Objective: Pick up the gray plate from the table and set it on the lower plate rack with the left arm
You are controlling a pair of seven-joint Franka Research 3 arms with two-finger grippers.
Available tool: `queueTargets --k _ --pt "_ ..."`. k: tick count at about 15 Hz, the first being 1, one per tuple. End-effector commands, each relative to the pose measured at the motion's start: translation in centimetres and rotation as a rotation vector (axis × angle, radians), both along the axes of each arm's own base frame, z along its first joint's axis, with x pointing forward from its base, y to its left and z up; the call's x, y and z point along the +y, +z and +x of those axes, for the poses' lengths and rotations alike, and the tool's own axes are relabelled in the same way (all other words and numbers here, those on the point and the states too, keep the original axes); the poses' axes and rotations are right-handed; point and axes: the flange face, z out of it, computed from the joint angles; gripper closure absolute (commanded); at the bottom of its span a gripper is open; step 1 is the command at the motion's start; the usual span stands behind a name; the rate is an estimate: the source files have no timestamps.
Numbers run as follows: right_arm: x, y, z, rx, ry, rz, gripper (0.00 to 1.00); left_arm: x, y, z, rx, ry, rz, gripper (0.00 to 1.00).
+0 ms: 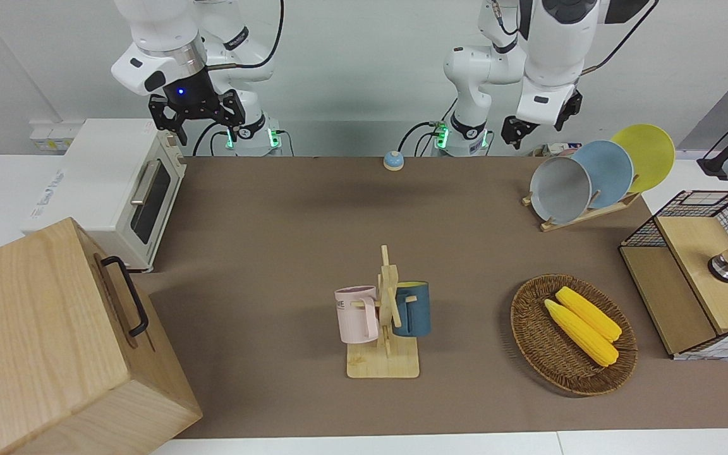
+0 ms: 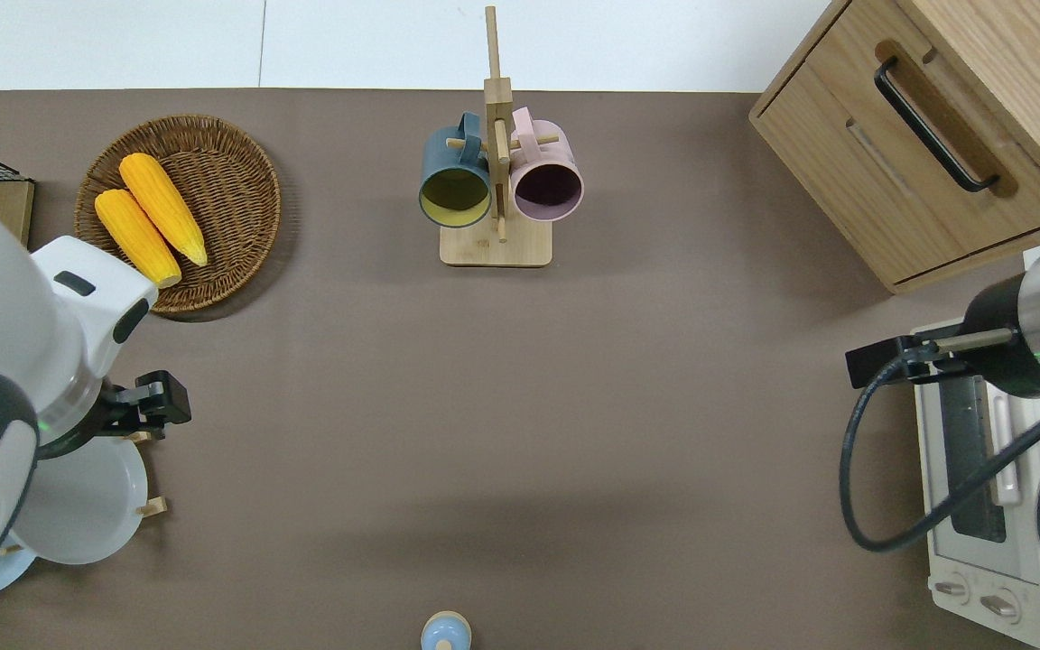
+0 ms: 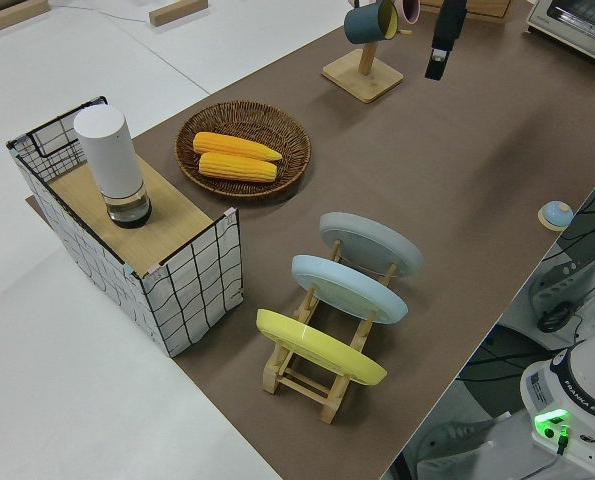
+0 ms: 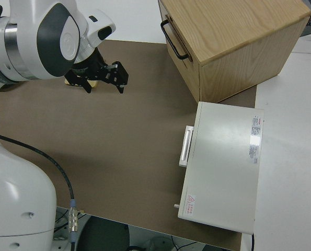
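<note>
The gray plate stands tilted in the lower plate rack, in the slot nearest the table's middle. It also shows in the overhead view and the left side view. My left gripper is open and empty, raised well above the table. In the overhead view it is over the rack's end, just farther from the robots than the gray plate. My right arm is parked with its gripper open.
A sky-blue plate and a yellow plate fill the rack's other slots. A wicker basket with corn, a wire crate, a mug tree, a bell, a toaster oven and a wooden cabinet stand around.
</note>
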Motion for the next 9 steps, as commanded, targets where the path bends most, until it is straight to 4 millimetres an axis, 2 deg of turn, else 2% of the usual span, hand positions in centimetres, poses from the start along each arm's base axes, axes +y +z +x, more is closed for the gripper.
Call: queueTargets --k 1,4,7,9 --pt "-0.1 0.3 -0.2 0.007 -0.003 0.009 0.013 0.9 1.9 0.5 -0.026 -0.091 -0.201 0.00" --pt "-0.1 0.3 -0.2 0.007 -0.003 0.009 0.013 1.5 2.8 2.0 -0.121 -0.195 -0.291 0.00" --pt "-0.1 0.3 -0.2 0.007 -0.003 0.009 0.013 1.6 2.8 2.6 -0.164 -0.204 -0.305 0.00" --pt "-0.1 0.3 -0.2 0.007 -0.003 0.009 0.011 1.3 2.1 3.2 -0.188 -0.208 -0.321 0.00"
